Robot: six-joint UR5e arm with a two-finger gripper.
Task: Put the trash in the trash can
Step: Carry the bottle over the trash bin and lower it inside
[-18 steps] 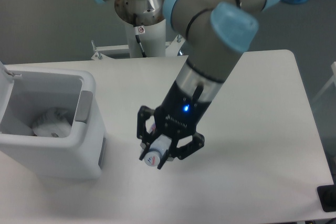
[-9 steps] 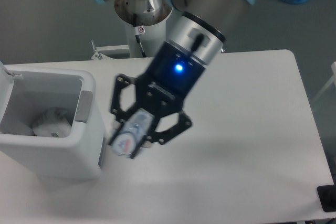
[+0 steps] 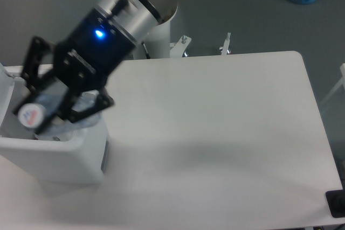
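The black end effector (image 3: 46, 106) pinches the crushed clear bottle (image 3: 40, 112) between its fingers, holding it tilted above the open top of the white trash can (image 3: 70, 154) at the desk's (image 3: 215, 133) nine o'clock edge. The bottle's round end, white with a red and blue mark, faces the camera. Its see-through body looks crumpled. A blue light glows on the arm's wrist (image 3: 99, 33).
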